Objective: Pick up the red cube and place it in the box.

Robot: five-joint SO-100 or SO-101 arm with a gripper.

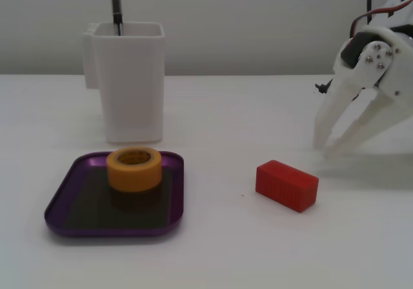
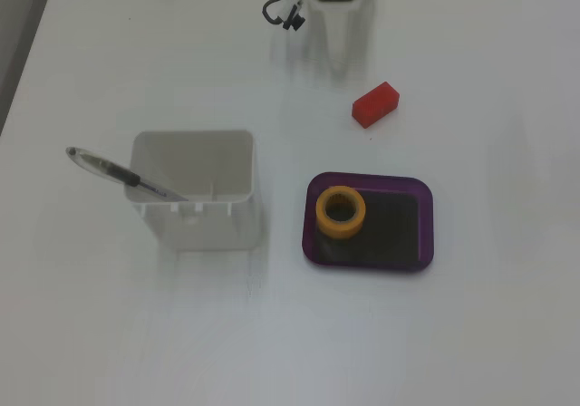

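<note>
The red cube [image 1: 287, 186] lies on the white table to the right of the box, also seen in the other fixed view [image 2: 375, 104]. The box, a shallow purple tray [image 1: 110, 231] with a dark floor, sits at the front left; it also shows in the top-down fixed view [image 2: 428, 229]. My white gripper [image 1: 326, 149] stands at the right, behind and to the right of the cube, fingertips down at the table and close together, holding nothing. From above, the gripper [image 2: 338, 62] is at the top edge, apart from the cube.
A yellow-orange tape roll [image 1: 133, 176] sits inside the tray [image 2: 321, 214]. A tall white pen holder [image 1: 132, 89] with a pen [image 1: 117, 8] stands behind the tray. The holder [image 2: 208, 225] is left of the tray from above.
</note>
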